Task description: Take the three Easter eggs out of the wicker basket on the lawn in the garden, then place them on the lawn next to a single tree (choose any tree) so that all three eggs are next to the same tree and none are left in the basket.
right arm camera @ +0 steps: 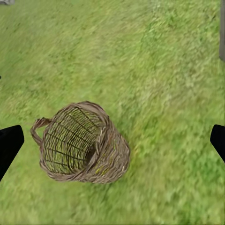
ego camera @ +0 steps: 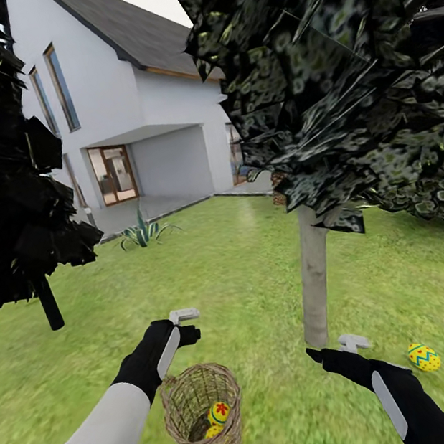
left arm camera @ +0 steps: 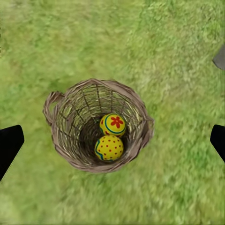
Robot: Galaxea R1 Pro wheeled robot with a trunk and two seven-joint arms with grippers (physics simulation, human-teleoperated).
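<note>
The left gripper (ego camera: pixel 184 316) hovers above the wicker basket (ego camera: pixel 204 418), fingers spread wide and empty; in the left wrist view its two dark fingertips (left arm camera: pixel 9 145) sit at opposite edges of the picture with the basket mouth between them. The right gripper (ego camera: pixel 354 341) hangs open and empty over the lawn (ego camera: pixel 247 283), near the foot of the pale grey tree (ego camera: pixel 314 282).

Location of the eggs:
- The red-flower egg (left arm camera: pixel 113 124) and the red-dotted egg (left arm camera: pixel 109 147) lie touching each other at the bottom of the basket.
- The blue-zigzag egg (ego camera: pixel 423 357) lies on the grass beside the right arm, near the trunk.

Two of three eggs appear placed; one remains.

Handling judgement: the eggs look rigid, smooth and rounded, so they are likely light but prone to slipping or rolling out of a two-finger grip. Take hold across the widest part, fingers on opposite sides. The basket is deep and its open weave looks light and easily tipped, so a vertical descent along its centre is advisable. The blue-zigzag egg sits more exposed and is the only one left to pick.
</note>
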